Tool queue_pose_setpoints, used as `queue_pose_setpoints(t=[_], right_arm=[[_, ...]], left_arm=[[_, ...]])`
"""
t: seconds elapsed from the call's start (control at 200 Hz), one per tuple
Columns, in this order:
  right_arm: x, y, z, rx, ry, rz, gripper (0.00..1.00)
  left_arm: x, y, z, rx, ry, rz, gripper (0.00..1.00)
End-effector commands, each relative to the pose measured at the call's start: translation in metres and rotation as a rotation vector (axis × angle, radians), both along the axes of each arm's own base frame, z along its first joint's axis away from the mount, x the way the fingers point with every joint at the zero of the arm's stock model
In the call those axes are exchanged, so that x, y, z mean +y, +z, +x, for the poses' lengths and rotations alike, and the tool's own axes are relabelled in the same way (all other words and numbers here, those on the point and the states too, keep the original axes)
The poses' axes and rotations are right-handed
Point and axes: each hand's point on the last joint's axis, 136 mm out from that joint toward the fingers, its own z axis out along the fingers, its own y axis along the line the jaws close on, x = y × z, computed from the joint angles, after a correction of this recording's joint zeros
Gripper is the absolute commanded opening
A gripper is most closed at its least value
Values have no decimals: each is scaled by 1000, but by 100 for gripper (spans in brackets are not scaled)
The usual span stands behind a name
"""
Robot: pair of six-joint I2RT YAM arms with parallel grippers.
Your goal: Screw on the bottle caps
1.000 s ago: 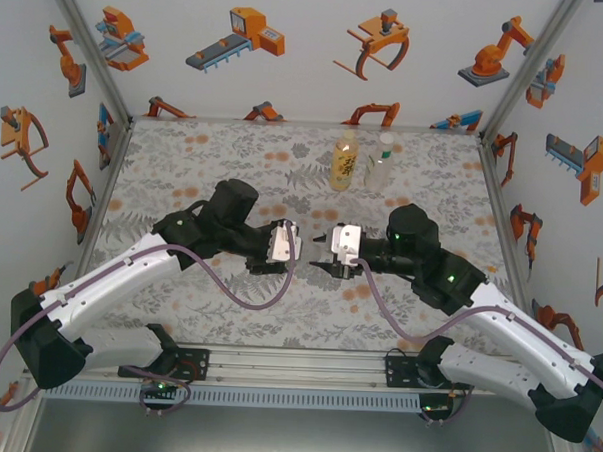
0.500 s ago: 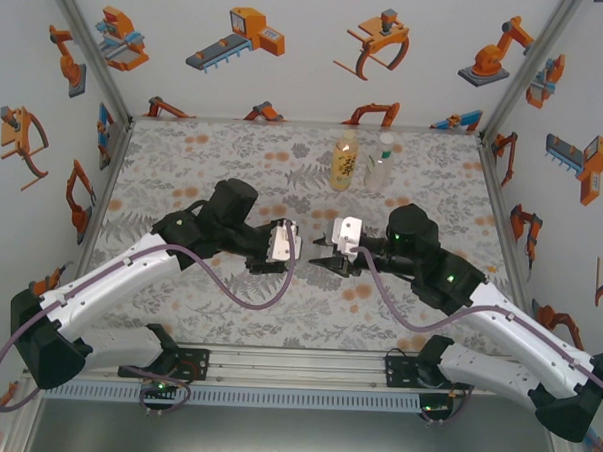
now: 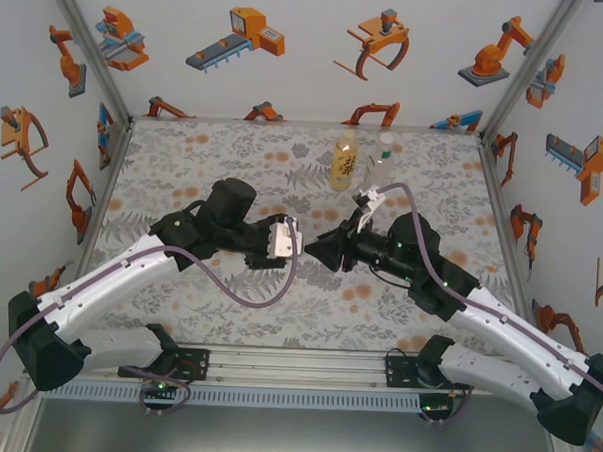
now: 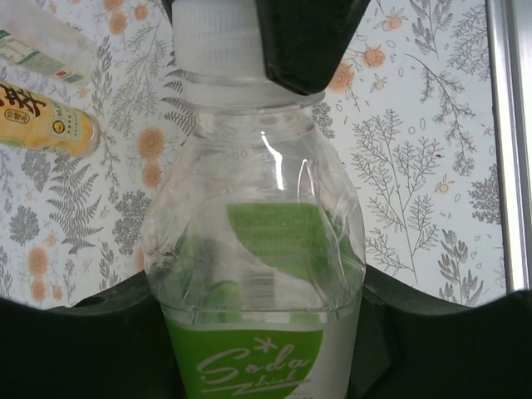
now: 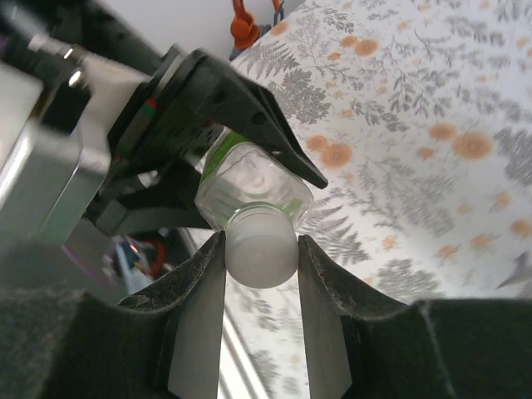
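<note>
Two other bottles were noted standing upright at the far side of the floral surface, just beside one another: an amber bottle with a yellow label and a slim clear bottle. The lower part of the slim clear bottle was crossed by the right arm's purple cable. Both were seen well apart from the two wrists, which were brought nose to nose at mid-surface.

The left fingers were closed on the body of the green-tinted bottle, at the level of its green label. The right fingers were drawn in narrow and pressed against both sides of the white cap, which was seated on the bottle's neck. In the left wrist view part of the cap was covered by a dark fingertip of the right arm.

The green-tinted bottle was held between the two arms with its long axis lying roughly level. Its cap end was pointed toward the right arm and its base toward the left. From overhead it was almost wholly hidden by the two wrists.
</note>
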Motion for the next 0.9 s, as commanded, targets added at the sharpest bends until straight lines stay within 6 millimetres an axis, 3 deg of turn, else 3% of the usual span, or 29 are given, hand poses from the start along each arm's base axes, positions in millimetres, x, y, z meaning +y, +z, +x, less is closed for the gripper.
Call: queue_pose_setpoints(t=[0.0, 0.145, 0.34, 0.656, 0.841, 0.896], right_arm=[[-15, -5, 19, 314, -191, 199, 0], [-24, -39, 24, 577, -319, 246, 0], [-25, -54, 20, 760, -360, 287, 0], [-23, -39, 19, 722, -338, 265, 0], [-24, -39, 23, 658, -353, 181, 0], [-24, -39, 25, 641, -358, 158, 0]], left_arm=[[-2, 23, 9, -67, 48, -62, 0], [-3, 23, 16, -72, 83, -64, 0], [-1, 23, 27, -89, 143, -54, 0], [-6, 22, 20, -65, 104, -64, 0], [-9, 25, 11, -48, 61, -90, 49], [-9, 26, 7, -41, 42, -99, 77]])
